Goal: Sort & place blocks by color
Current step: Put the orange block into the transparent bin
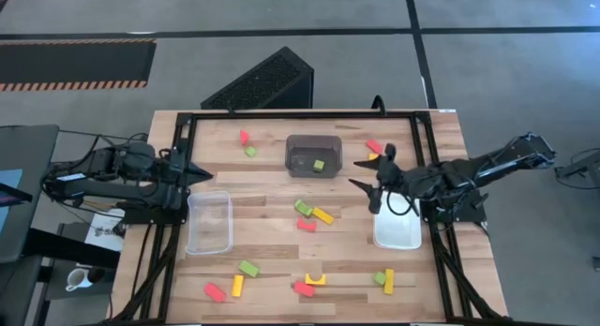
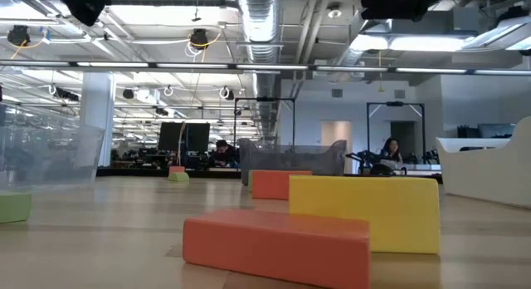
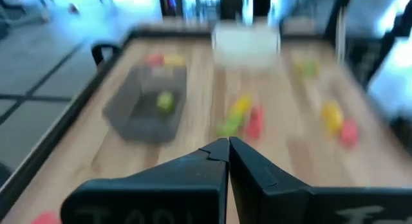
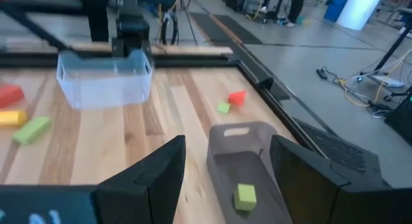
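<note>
Red, yellow and light green blocks lie scattered flat on the wooden table: a cluster of green (image 1: 302,207), yellow (image 1: 322,214) and red (image 1: 307,225) at the middle, others along the near edge such as a yellow arch (image 1: 316,279), and a few near the far edge. One green cube (image 1: 319,164) (image 4: 244,196) lies on the floor of the dark grey bin (image 1: 314,155). My right gripper (image 1: 368,171) (image 4: 225,166) hovers open just right of that bin, holding nothing. My left gripper (image 1: 195,171) (image 3: 228,148) is shut and empty at the table's left edge, above the clear bin (image 1: 208,223).
The white bin (image 1: 397,228) stands at the right under my right arm. A black frame (image 1: 300,113) runs around the table. In the low view a red block (image 2: 278,243) and a yellow one (image 2: 365,210) sit close in front. People sit at desks in the room beyond.
</note>
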